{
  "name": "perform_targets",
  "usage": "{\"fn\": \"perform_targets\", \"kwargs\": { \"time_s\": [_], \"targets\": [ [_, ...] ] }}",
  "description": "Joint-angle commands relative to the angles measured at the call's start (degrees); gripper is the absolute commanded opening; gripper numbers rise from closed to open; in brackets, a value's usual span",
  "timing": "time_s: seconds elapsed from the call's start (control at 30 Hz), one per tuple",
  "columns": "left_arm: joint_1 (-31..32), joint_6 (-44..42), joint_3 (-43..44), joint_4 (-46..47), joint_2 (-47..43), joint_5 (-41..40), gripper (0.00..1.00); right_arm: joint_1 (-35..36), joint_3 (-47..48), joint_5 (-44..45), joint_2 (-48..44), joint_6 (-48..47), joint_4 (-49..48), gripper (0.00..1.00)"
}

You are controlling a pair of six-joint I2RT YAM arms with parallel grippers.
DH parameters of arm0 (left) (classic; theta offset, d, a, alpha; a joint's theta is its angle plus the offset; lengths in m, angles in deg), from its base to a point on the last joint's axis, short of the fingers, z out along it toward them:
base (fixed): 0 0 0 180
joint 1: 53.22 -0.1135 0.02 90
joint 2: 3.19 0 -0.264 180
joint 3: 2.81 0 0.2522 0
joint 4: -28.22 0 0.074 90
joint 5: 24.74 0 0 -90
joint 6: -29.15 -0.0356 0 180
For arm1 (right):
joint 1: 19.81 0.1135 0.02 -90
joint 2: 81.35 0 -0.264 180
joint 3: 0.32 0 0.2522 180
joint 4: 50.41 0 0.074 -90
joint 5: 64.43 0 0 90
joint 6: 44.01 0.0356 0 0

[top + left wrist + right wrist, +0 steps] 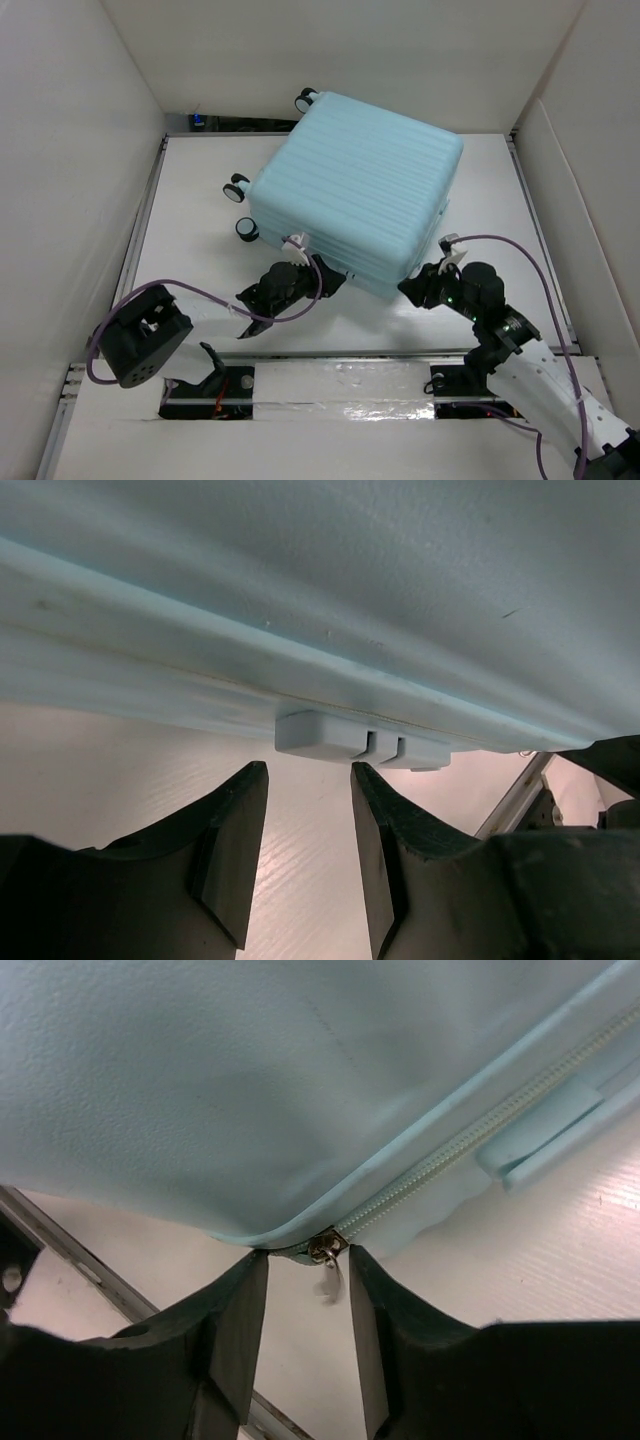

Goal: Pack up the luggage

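Note:
The luggage [360,180] is a pale aqua hard-shell suitcase lying closed and flat mid-table, turned at an angle, wheels [236,187] toward the far left. My left gripper [322,268] is at its near side, open and empty. In the left wrist view, the left gripper [308,772] has its tips just below a pale block [345,738] on the shell's edge [300,580]. My right gripper [408,288] is at the near right corner. In the right wrist view, the right gripper [308,1258] stands open around the zipper slider [327,1248], whose small pull hangs loose between the fingers.
White walls [80,150] enclose the table on the left, back and right. A metal rail [70,1260] runs along the table edge by the right gripper. Purple cables [180,290] loop from both wrists. The arm bases [210,385] sit at the near edge.

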Motion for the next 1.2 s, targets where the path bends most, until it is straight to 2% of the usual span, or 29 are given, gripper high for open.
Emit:
{"fn": "perform_targets", "kwargs": {
  "time_s": [0.0, 0.13, 0.17, 0.27, 0.3, 0.5, 0.63, 0.77, 0.97, 1.17],
  "targets": [
    [-0.2, -1.4, 2.4, 4.7, 0.9, 1.8, 0.36, 0.0, -2.0, -1.4, 0.0, -0.1, -4.5, 0.38],
    [-0.2, -1.5, 3.1, 6.0, 2.4, 4.2, 0.36, 0.0, -3.1, -2.0, -1.6, 0.6, -3.9, 0.23],
    [-0.2, -1.5, 3.1, 6.1, 2.6, 4.3, 0.36, 0.0, -3.5, -1.7, -1.8, 1.0, -4.0, 0.15],
    [-0.2, -1.4, 3.4, 6.9, 3.1, 4.5, 0.36, 0.0, -3.8, 0.0, -2.6, 1.2, -3.6, 0.07],
    [-0.2, -1.4, 3.4, 7.1, 3.0, 4.5, 0.36, 0.0, -3.5, 0.4, -2.7, 1.3, -3.3, 0.01],
    [-0.2, -2.2, 4.7, 7.5, 3.8, 4.1, 0.37, 0.0, -2.6, 0.5, -3.2, 0.3, -3.5, 0.0],
    [-0.2, -2.2, 6.3, 9.2, 6.6, 4.4, 0.37, 3.8, -2.0, 0.3, -2.2, -0.5, -2.6, 0.0],
    [-0.2, -2.2, 8.9, 10.5, 8.1, 4.1, 0.37, 11.6, -1.3, 0.8, -2.4, 0.3, -3.2, 0.0],
    [-0.2, -2.4, 13.1, 11.2, 11.7, 4.8, 0.37, 19.2, -1.3, -0.6, 0.6, 4.0, -13.0, 0.0],
    [2.0, -2.5, 16.5, 11.5, 14.7, 4.6, 0.36, 25.3, -1.9, 8.7, 9.4, 8.9, -25.7, 0.0]
  ]
}}
